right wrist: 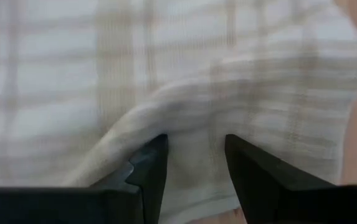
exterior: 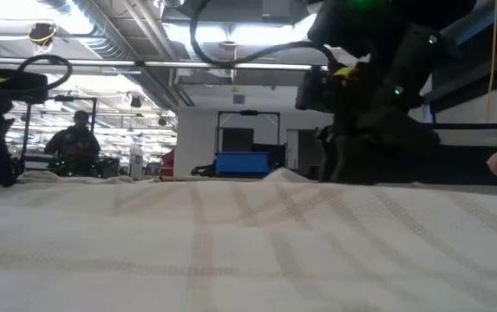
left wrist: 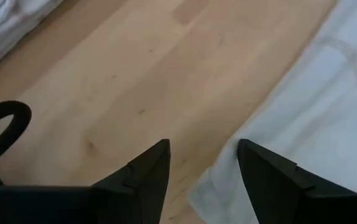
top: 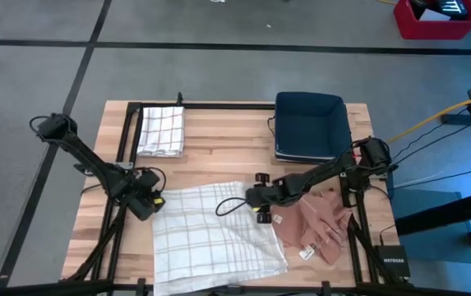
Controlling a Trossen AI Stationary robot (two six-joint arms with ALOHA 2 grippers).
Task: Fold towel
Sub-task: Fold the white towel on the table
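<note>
Risk sits at both ends of the white checked cloth towel [top: 214, 234], which lies spread and slightly rumpled at the 6 o'clock part of the pale wooden slatted table [top: 219, 148].

The left gripper [left wrist: 203, 177] stands at the towel's 9 o'clock corner, jaws spread with only the corner's hem between them; closing here could catch mere wood or a thin edge that slips out.

The right gripper [right wrist: 195, 165], at the towel's 3 o'clock edge, has its jaws spread over a raised ridge of fabric; a bite on that bunch could drag 2 layers and skew the fold.

The crumpled pink cloth [top: 321, 226] lies just beside that edge and could get snagged.

At 12 o'clock lie a neatly folded checked towel [top: 161, 130] and a dark blue square bin [top: 309, 125].
</note>
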